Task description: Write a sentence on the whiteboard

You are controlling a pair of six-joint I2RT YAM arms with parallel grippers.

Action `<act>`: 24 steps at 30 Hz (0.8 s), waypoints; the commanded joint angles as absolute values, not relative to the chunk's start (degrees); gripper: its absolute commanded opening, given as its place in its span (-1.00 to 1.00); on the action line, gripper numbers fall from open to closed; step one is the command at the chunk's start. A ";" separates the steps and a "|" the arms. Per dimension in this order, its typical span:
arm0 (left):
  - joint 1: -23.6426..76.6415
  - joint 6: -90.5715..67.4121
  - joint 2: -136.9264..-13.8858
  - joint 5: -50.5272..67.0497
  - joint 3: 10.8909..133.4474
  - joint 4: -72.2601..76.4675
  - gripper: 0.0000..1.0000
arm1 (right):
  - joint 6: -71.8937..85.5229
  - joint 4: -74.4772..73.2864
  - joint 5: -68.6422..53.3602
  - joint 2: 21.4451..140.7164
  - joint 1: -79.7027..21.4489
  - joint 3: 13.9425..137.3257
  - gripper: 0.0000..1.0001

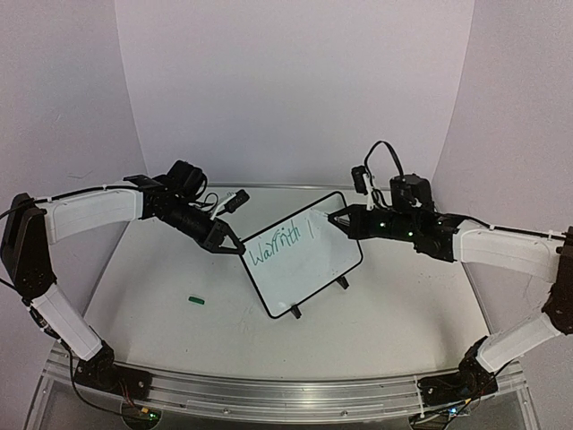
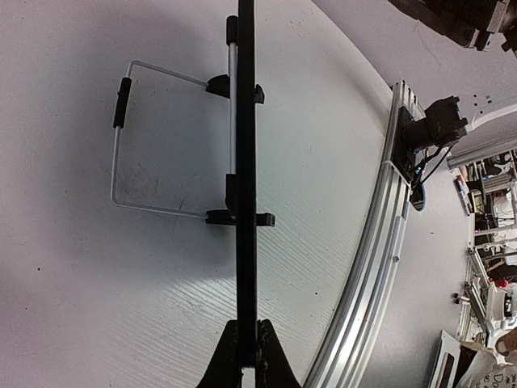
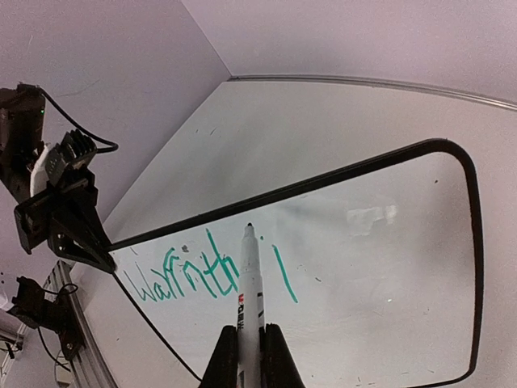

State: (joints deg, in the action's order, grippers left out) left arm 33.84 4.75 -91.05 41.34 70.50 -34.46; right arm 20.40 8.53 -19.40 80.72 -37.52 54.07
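Observation:
The whiteboard (image 1: 304, 253) stands tilted on two black feet at the table's middle, with green writing "Warmth" and one stroke on it. My left gripper (image 1: 235, 245) is shut on the board's left edge (image 2: 245, 242), seen edge-on in the left wrist view. My right gripper (image 1: 335, 216) is shut on a white marker (image 3: 250, 299) with its cap off. The marker's tip (image 3: 249, 227) points at the board (image 3: 363, 267) between the word and the single stroke; I cannot tell whether it touches.
A green marker cap (image 1: 197, 300) lies on the table left of the board. The board's wire stand (image 2: 121, 153) rests behind it. The table's aluminium front rail (image 1: 286, 392) runs along the near edge. White walls enclose the back and sides.

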 commanded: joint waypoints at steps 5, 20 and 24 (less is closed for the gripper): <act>36.00 7.47 -92.07 40.86 71.24 -36.91 -1.00 | 19.65 8.44 -17.45 82.25 -37.12 53.46 -1.00; 36.04 7.62 -91.72 40.69 71.27 -37.00 -1.00 | 20.10 8.28 -16.61 84.18 -37.10 52.25 -1.00; 36.05 7.58 -91.77 40.67 71.29 -36.99 -1.00 | 20.90 8.26 -16.44 82.83 -37.14 50.06 -1.00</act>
